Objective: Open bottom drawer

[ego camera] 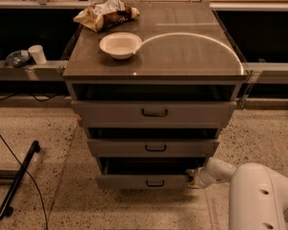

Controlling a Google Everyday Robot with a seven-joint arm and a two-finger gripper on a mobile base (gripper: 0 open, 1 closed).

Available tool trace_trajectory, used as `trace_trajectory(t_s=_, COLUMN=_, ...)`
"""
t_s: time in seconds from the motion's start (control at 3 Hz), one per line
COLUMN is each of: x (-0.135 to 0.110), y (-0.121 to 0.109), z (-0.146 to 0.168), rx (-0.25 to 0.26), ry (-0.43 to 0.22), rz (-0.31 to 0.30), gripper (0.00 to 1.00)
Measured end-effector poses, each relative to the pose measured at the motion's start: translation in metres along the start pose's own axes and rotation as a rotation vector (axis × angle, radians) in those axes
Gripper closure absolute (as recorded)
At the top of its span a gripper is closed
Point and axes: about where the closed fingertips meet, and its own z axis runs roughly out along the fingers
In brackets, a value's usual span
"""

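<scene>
Bottom drawer (129,181): the lowest of three grey drawers in the cabinet, just above the speckled floor (62,143). Its front stood a little way out, with a dark gap above it.
Handle (155,183): a small dark loop at the middle of that front, apart from our hand.
Hand (192,178): low down at the right end of the bottom drawer's front, at its corner. We could not tell whether it was released or clenched.
Arm (259,193): white and bulky, filling the lower right corner behind our hand.
Other drawers: the middle drawer (115,147) and the top drawer (110,113) sat above, each also showing a dark gap over its front.
Worktop (192,56): it carried a white bowl (120,45) near the left front and a crumpled bag (107,15) behind it.
Left side: we saw a white cup (37,54) on a ledge beside the cabinet and a black bar (17,181) lying on the floor.
</scene>
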Motion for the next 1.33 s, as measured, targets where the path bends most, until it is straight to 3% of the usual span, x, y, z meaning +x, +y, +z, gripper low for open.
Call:
trace_trajectory(t_s=0.33, x=0.0, y=0.0, z=0.0, rx=0.0, ry=0.0, rz=0.0, gripper=0.59)
trace_trajectory(t_s=0.67, x=-0.001, y=-0.001, z=-0.002, rx=0.0, ry=0.0, rz=0.0, gripper=0.28)
trace_trajectory(t_s=1.0, x=-0.002, y=-0.001, z=-0.006, rx=0.0, ry=0.0, rz=0.0, gripper=0.18)
trace_trajectory(t_s=1.33, x=-0.014, y=0.025, z=-0.01, rx=-0.058, ry=0.017, rz=-0.002, gripper=0.3)
